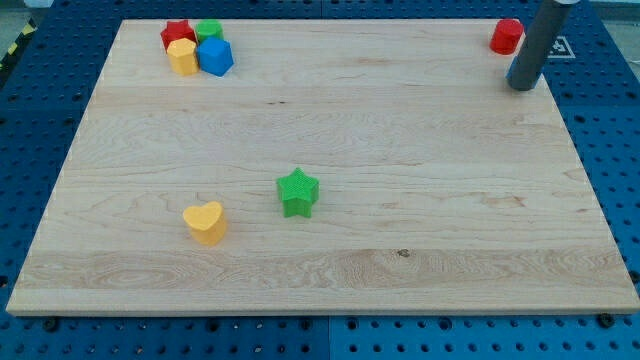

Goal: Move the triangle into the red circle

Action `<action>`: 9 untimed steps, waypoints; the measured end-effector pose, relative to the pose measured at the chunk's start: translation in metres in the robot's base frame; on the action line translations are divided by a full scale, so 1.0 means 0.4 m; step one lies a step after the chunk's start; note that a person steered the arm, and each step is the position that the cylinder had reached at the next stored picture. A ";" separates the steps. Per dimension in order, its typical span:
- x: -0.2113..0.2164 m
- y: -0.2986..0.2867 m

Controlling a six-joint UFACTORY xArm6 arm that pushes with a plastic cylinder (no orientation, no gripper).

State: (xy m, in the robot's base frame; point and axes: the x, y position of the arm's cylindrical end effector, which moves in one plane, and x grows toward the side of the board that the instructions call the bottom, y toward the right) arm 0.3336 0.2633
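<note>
My tip [521, 85] rests on the wooden board [400, 130] near the view's top right. A red round block [506, 36] lies just up and left of the tip, close to it but apart. I cannot make out a triangle block: the blocks in the top-left cluster partly hide each other. That cluster holds a red star-like block [176, 33], a green block [209, 30], a yellow hexagon block [182, 57] and a blue block [215, 57].
A green star block [298, 192] sits below the board's middle. A yellow heart block [206, 222] lies to its lower left. The board rests on a blue perforated table [610, 150].
</note>
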 end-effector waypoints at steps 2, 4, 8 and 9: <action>0.043 0.021; -0.015 0.070; -0.062 0.045; -0.062 0.005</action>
State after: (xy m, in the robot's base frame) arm 0.3089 0.2652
